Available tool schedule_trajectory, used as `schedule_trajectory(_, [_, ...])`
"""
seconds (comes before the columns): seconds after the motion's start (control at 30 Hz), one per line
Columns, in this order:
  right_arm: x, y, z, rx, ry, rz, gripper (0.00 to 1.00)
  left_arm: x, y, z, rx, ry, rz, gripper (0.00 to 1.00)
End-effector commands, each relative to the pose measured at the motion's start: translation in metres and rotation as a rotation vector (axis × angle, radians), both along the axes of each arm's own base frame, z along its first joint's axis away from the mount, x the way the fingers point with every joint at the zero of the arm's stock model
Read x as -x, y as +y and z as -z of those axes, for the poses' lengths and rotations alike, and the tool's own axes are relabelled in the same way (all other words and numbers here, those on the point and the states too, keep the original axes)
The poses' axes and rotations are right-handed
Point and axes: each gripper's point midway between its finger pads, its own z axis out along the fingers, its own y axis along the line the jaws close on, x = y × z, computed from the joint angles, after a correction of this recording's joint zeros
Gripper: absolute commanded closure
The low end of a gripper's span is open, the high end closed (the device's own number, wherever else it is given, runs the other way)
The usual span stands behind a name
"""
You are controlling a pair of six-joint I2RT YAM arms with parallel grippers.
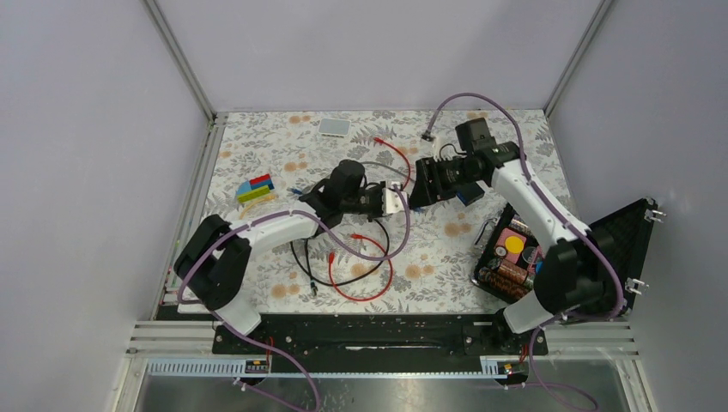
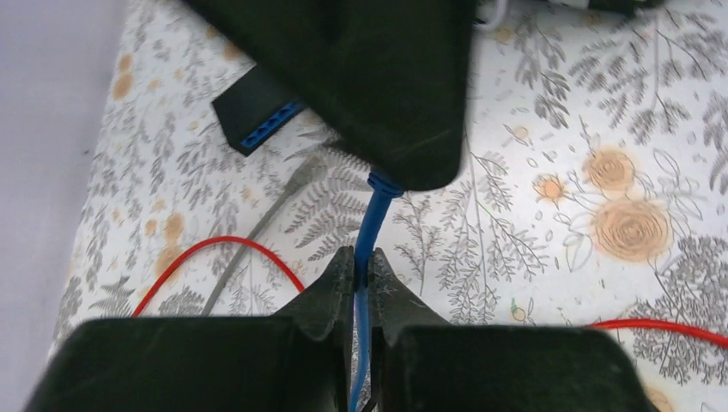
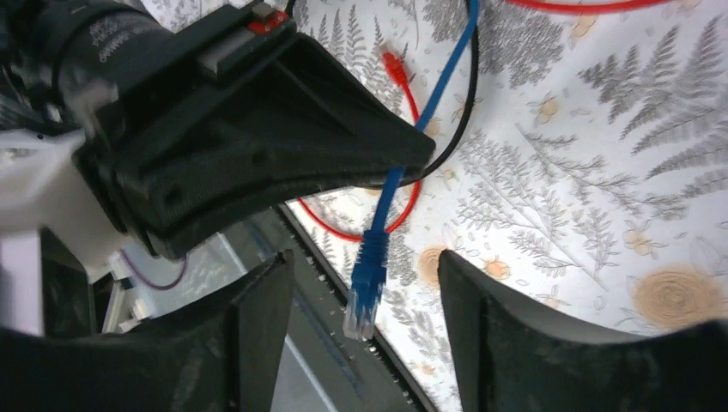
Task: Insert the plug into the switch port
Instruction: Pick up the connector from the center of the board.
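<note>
Floral table [image 1: 283,148] | left claw [image 2: 360,263] pinches blue cable [image 2: 372,215] | right claw [image 3: 365,257] spread

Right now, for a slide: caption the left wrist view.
Left fingers clamp the blue cable; black switch beyond.

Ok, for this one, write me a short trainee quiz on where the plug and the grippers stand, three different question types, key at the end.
1. True or false: the plug already sits in the switch.
2. The left gripper is shut on: A the blue cable, B the switch, C nothing.
3. Fill in: with the plug hanging between its fingers, untouched, the right gripper is ___.
Key: 1 false; 2 A; 3 open.
</note>
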Motion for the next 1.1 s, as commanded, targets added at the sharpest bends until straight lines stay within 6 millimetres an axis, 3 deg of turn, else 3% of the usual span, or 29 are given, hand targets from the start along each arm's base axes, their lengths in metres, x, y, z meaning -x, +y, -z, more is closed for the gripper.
schedule_trajectory(0.0, [-0.021,-0.004,-0.047,-0.094,-0.297,0.138,0.29,-0.017,0.006,-0.061,0.15,0.008,-0.193,1.0])
schedule_trajectory(0.1, [-0.031,-0.003,-0.072,-0.218,-0.599,0.171,0.31,-0.014,0.015,-0.059,0.124,0.065,-0.249,1.0])
schedule_trajectory(0.13, [-0.027,-0.002,-0.07,-0.26,-0.691,0.148,0.32,-0.014,0.019,-0.058,0.122,0.08,-0.275,1.0])
schedule_trajectory(0.23, [-0.014,0.0,-0.098,-0.413,-1.006,0.107,0.33,-0.01,0.028,-0.057,0.116,0.101,-0.306,1.0])
schedule_trajectory(0.3, [-0.006,0.001,-0.11,-0.446,-1.088,0.072,0.33,-0.005,0.03,-0.056,0.121,0.11,-0.301,1.0])
schedule_trajectory(0.43, [0.014,0.015,-0.101,-0.465,-1.127,-0.169,0.36,0.005,0.031,-0.059,0.105,0.146,-0.272,1.0])
schedule_trajectory(0.63, [0.018,0.018,-0.11,-0.514,-1.184,-0.201,0.42,0.008,0.029,-0.063,0.106,0.176,-0.265,1.0])
schedule_trajectory(0.77, [0.019,0.019,-0.097,-0.481,-1.143,-0.234,0.47,0.008,0.029,-0.063,0.107,0.179,-0.267,1.0])
schedule_trajectory(0.97, [0.027,0.022,-0.082,-0.469,-1.122,-0.29,0.37,0.008,0.028,-0.062,0.093,0.197,-0.268,1.0])
schedule_trajectory(1.07, [0.02,0.022,-0.077,-0.422,-1.128,-0.289,0.43,0.009,0.028,-0.063,0.094,0.194,-0.261,1.0])
